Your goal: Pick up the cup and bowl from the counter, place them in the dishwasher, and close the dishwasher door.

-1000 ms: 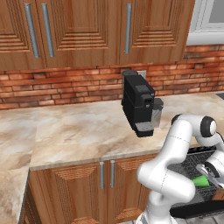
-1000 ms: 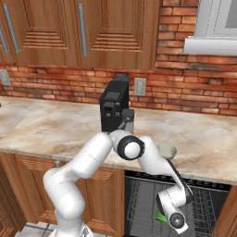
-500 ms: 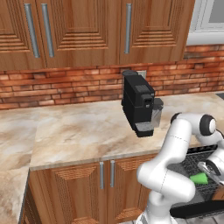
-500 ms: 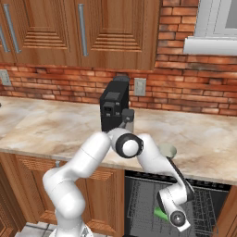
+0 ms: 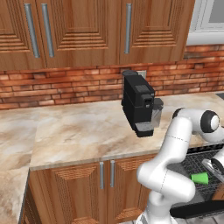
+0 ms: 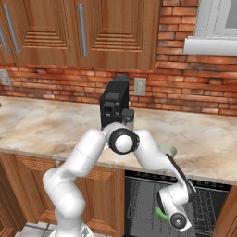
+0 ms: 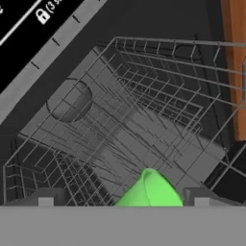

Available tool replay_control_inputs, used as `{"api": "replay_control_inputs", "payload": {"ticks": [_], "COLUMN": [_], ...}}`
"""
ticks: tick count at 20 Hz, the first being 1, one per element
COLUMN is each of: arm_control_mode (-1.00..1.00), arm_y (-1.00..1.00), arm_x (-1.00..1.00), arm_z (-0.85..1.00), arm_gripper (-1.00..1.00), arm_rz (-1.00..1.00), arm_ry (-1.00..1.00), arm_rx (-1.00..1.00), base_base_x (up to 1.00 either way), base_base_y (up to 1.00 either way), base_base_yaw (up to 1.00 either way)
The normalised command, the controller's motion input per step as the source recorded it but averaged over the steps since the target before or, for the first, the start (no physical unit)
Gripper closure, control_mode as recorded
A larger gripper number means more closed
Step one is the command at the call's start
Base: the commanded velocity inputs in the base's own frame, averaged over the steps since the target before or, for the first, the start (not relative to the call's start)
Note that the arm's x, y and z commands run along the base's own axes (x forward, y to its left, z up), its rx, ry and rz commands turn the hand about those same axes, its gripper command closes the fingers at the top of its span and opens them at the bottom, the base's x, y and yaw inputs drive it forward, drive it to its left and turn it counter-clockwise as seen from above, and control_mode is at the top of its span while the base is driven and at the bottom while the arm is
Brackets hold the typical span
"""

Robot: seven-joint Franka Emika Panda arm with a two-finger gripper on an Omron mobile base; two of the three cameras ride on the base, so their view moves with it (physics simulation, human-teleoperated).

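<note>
The fingers [image 7: 120, 198] stand open on either side of the green cup [image 7: 150, 190], which lies in the dishwasher [image 7: 144, 120] rack.

The white arm reaches from the lower left down into the open dishwasher [image 6: 139, 203], where a sliver of the green cup [image 6: 160, 214] shows beside its wrist. The pale bowl [image 6: 170, 150] sits on the marbled counter [image 6: 41, 129], right of the black coffee machine [image 6: 115, 105].
</note>
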Motion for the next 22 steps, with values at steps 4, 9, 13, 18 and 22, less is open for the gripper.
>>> {"api": "replay_control_inputs", "payload": {"ticks": [4,9,13,18,22], "arm_control_mode": [-1.00,-1.00,-1.00,-1.00,-1.00], "arm_y": [0.00,0.00,0.00,-0.01,-0.16], "arm_x": [-0.29,-0.18,-0.08,-0.04,-0.01], "arm_z": [0.63,0.66,0.64,0.57,0.64], "arm_gripper": [-1.00,-1.00,-1.00,-1.00,-1.00], "arm_rz": [0.00,0.00,0.00,0.00,0.00], "arm_ry": [-0.04,-0.01,0.00,0.01,0.02], "arm_rx": [0.00,0.00,0.07,0.19,0.26], "base_base_x": [0.00,0.00,0.00,0.00,0.00], "base_base_y": [0.00,0.00,0.00,0.00,0.00], "base_base_yaw": [0.00,0.00,0.00,0.00,0.00]}}
